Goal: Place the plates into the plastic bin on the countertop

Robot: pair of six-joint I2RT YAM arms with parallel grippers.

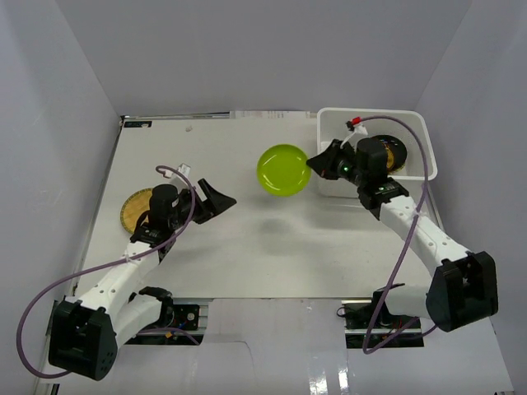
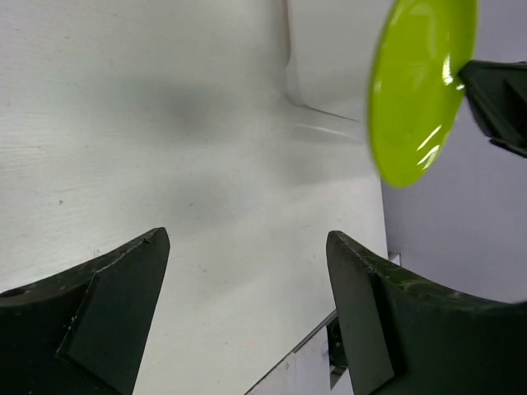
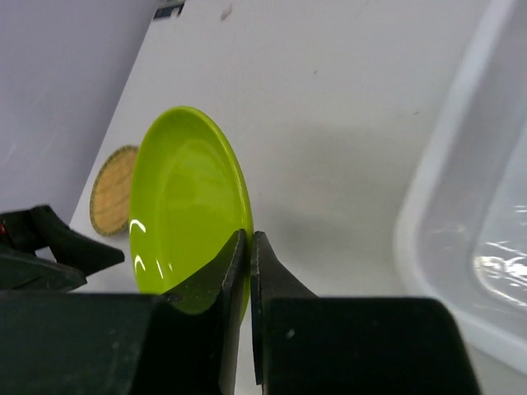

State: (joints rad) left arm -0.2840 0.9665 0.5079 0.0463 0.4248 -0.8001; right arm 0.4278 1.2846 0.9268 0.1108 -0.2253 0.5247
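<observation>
My right tool (image 3: pixel 249 240) pinches the lime green plate (image 3: pixel 185 206) by its rim beside the plastic bin (image 1: pixel 375 113); my left tool (image 2: pixel 247 237) gapes open.

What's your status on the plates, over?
Right hand shut on lime green plate, held tilted beside the bin. Left hand open, empty. Woven plate on table, far left. Nothing between plate and bin.
</observation>
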